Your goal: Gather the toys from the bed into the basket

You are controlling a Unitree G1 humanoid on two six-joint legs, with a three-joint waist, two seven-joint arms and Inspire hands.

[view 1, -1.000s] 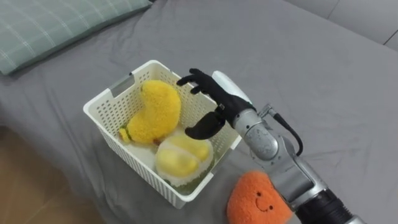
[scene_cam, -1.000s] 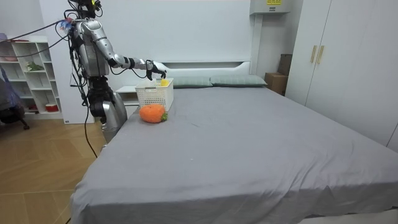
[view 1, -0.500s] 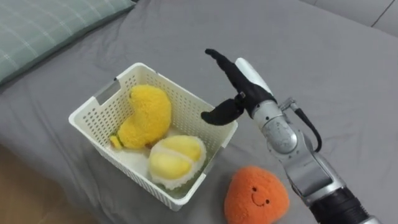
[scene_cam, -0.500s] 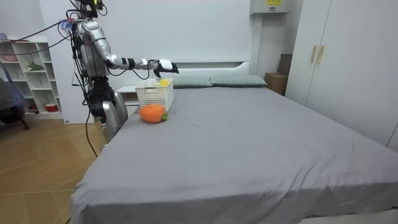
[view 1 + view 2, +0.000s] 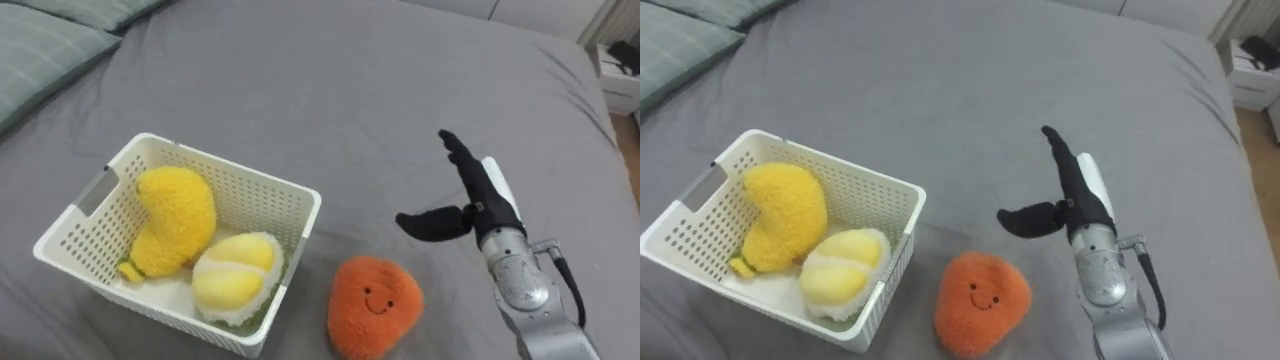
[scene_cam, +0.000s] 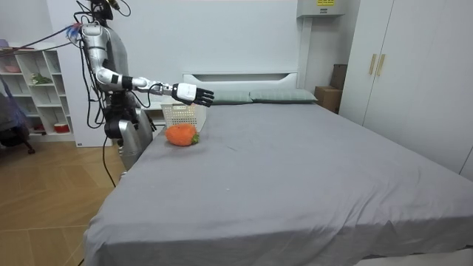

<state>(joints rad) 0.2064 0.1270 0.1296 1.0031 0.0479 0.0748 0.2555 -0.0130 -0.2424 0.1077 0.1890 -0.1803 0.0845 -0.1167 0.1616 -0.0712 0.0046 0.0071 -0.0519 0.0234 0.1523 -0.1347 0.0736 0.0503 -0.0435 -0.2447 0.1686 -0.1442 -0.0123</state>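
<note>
Right hand (image 5: 487, 205): fingers straight and pointing away from the robot, thumb stuck out to the left, well apart from them. Nothing in the hand. Dark fingers, white shell on the back, metal wrist. It hangs over bare grey sheet.

Left of the thumb and nearer the robot: orange plush toy (image 5: 375, 305), lying on the bed (image 5: 330, 90), not touching the hand. Fuzzy pile, rounded lump about as wide as it is tall, so no clear long axis. Stitched smile faces up towards the robot's head.

Farther left, past the toy: white basket (image 5: 255, 195), hard plastic with lattice walls, rectangular. Its long axis runs left to right and a handle slot shows in its left end. The toy sits just beside its near right corner; contact cannot be told.

In the basket:
- yellow plush (image 5: 175, 215), curved, fluffy. Thick end towards the far wall, narrow end towards the robot.
- round pale-yellow plush (image 5: 235, 280), lobed, against the near right wall.

Far upper left: checked pillow (image 5: 40, 50).

Room view: robot stands at the bedside by the basket, the arm held out level over the bed.
</note>
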